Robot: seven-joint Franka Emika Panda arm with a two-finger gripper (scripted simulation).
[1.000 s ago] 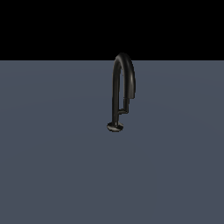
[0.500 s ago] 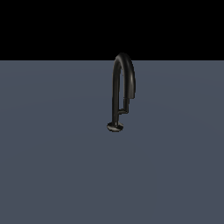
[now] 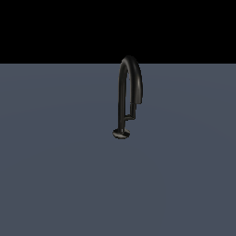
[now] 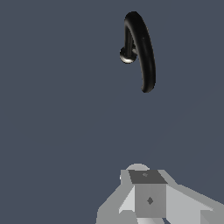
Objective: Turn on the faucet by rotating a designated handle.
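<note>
Glossy black faucet (image 3: 123, 92) stands upright on its small round disc on the matte slate tabletop (image 3: 55, 175), arched like an inverted U. The thin bent handle (image 3: 130, 113) branches off the lower stem. Grey blocky hand (image 4: 148, 199) sits well apart; its opening can't be told.

Non-task items: just the desk (image 3: 55, 175), a flat, uniform slate-grey surface filling the lower part of the exterior view, plain black background above it. Same grey surface (image 4: 57, 109) fills the wrist view.
</note>
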